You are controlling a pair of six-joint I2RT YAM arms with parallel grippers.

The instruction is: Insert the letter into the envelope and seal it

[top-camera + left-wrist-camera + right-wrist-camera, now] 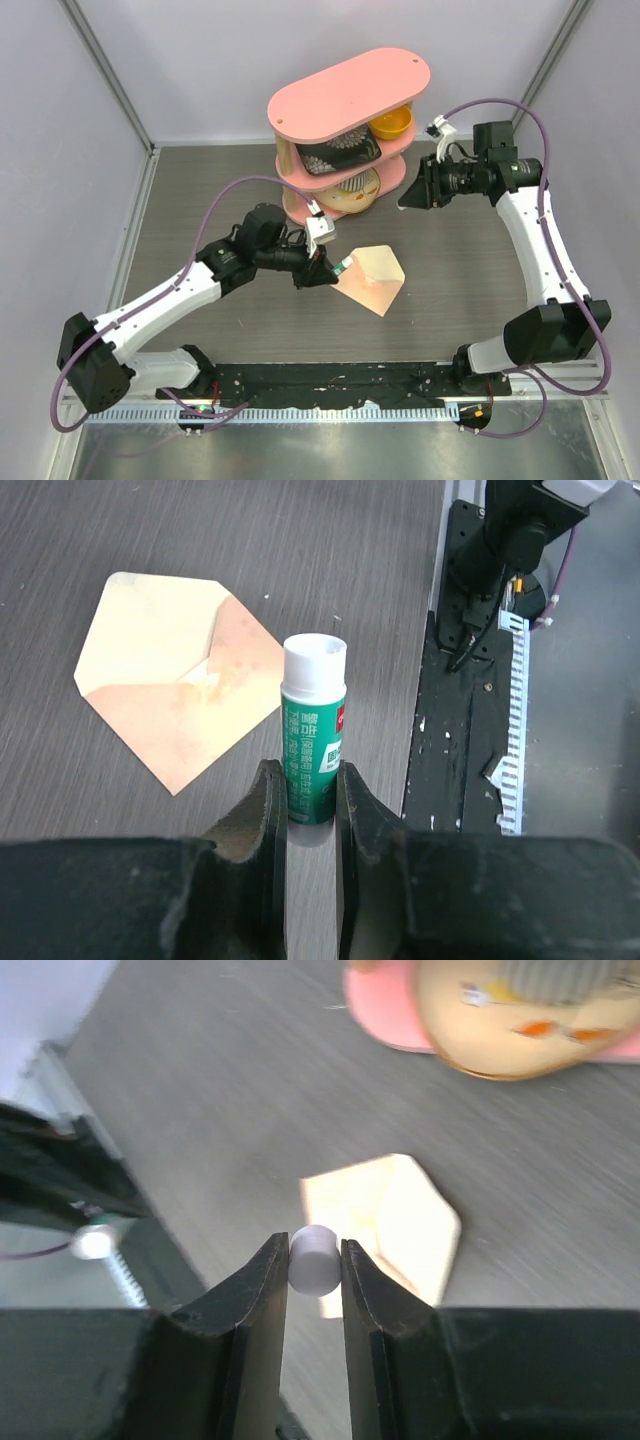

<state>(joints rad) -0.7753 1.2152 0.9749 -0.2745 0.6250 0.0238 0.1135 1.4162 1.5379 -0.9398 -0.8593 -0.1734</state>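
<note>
In left jaws, glue stick (313, 730)

The overhead camera looked down across the whole worktop (480, 290); both wrist cameras hung nearer, angled downward; all three shared the envelope (375, 285).

Envelope (372, 278) on table (480, 270); shelf (350, 105) behind it; glue stick (343, 265) just left

Your table (470, 300) is dark grey wood-grain. Near its middle you have the peach-tan envelope (200, 735) lying flat, with the pale cream inside of its open flap showing at one end of it. A pink tiered rack (350, 90) stands at the back, and a black base plate (330, 385) runs along the near edge.
</note>
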